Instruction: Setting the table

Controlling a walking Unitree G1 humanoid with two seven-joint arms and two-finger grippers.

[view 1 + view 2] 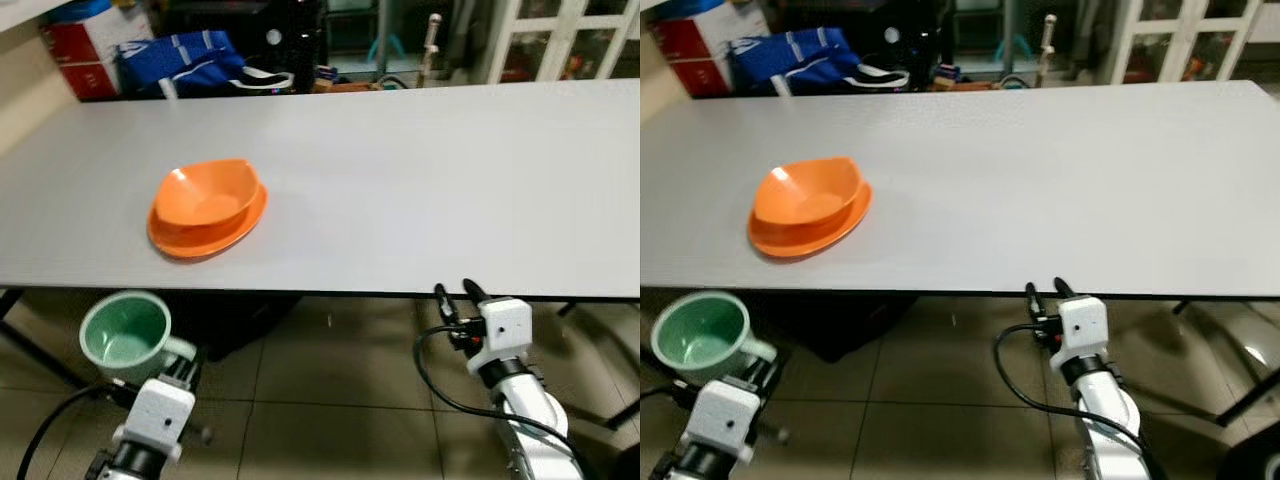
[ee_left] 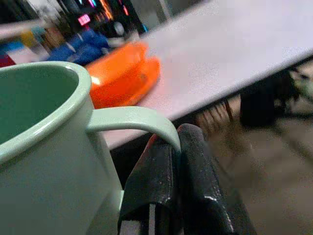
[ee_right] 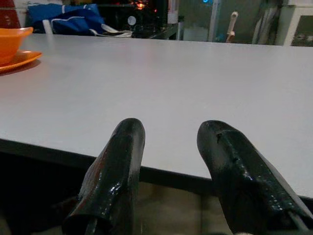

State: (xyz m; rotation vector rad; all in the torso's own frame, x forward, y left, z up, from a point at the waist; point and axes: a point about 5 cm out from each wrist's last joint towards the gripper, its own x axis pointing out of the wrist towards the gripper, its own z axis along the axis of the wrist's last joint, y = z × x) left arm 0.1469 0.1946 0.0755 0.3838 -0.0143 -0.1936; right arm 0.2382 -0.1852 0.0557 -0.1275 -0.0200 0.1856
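We are holding the green mug just off the table edge at 7 o'clock, left gripper clamping its handle, fingertips partly hidden. Right gripper, jaws apart, is waiting at 5 o'clock. Orange bowl is sitting on its plate.

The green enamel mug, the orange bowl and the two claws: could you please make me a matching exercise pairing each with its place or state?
Things:
1. pale green enamel mug
2. orange plastic bowl
3. shallow orange plate
4. right claw

Places or states:
A. open, below the near edge of the white table
B. flat on the table, under another dish
C. held by its handle in the left claw, at about table height
D. sitting on a dish on the table

Pairs: 1-C, 2-D, 3-B, 4-A
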